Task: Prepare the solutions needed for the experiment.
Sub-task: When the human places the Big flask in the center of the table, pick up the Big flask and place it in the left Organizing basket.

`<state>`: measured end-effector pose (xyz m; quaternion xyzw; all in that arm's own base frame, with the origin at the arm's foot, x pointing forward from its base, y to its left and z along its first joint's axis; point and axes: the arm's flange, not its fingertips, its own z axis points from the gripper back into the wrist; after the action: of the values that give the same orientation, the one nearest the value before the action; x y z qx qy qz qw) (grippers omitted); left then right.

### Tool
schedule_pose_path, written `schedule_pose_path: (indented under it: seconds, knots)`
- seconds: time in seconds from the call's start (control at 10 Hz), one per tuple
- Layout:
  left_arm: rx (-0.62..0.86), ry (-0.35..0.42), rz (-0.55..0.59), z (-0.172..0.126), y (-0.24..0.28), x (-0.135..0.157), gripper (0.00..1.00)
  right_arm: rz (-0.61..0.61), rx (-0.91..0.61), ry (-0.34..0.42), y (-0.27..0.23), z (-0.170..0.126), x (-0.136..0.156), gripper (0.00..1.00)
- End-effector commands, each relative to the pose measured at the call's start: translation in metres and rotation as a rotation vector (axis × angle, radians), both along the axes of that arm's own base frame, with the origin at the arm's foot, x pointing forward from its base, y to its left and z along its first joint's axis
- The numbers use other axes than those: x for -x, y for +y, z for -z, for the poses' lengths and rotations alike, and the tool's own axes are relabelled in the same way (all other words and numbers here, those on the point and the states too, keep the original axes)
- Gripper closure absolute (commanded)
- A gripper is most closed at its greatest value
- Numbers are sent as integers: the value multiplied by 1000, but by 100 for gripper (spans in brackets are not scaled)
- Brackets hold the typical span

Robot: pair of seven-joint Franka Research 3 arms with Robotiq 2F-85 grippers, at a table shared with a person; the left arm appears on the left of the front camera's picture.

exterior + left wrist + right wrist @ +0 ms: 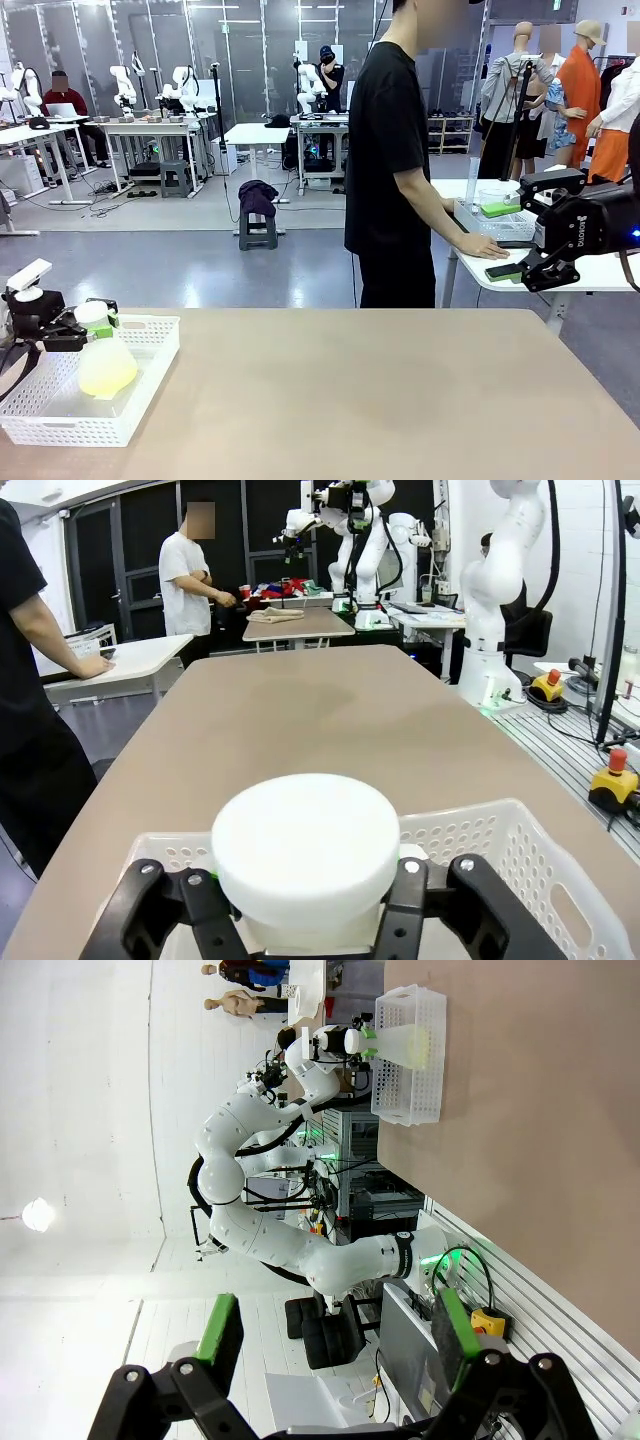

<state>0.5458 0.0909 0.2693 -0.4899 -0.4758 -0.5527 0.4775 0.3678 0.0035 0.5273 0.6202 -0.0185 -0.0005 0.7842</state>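
A translucent whitish conical flask [105, 362] with a little pale yellow solution stands in the white basket [150, 326] at the table's left front. My left gripper [88, 326] has its fingers on either side of the flask's neck. In the left wrist view the flask's white cap [305, 852] sits between the fingers [205, 900] and hides whether the pads touch the neck. In the right wrist view the flask [408, 1042], the basket [420, 1090] and the left gripper [362, 1032] lie far off. My right gripper [540, 266] hangs open beyond the table's right edge, and its fingers [222, 1332] hold nothing.
A person [390, 180] in black stands at the far side, one hand on a small white side table [600, 278] that carries another white basket [497, 212]. The tan tabletop [350, 390] stretches bare from the basket to the right.
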Motion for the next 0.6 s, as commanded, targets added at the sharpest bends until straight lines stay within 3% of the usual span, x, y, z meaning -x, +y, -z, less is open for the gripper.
schedule_pose_path:
  seconds: [0.0,0.4,0.5]
  knots:
    - [-17,27,54,3,5,-1,46,-4,-10,-9,-1,-1,1,4]
    - [-17,16,21,-4,17,0,6,-4,-10,-9,-1,-1,1,4]
    - [-19,12,11,-7,21,0,0,-4,-10,-9,-1,-1,1,4]
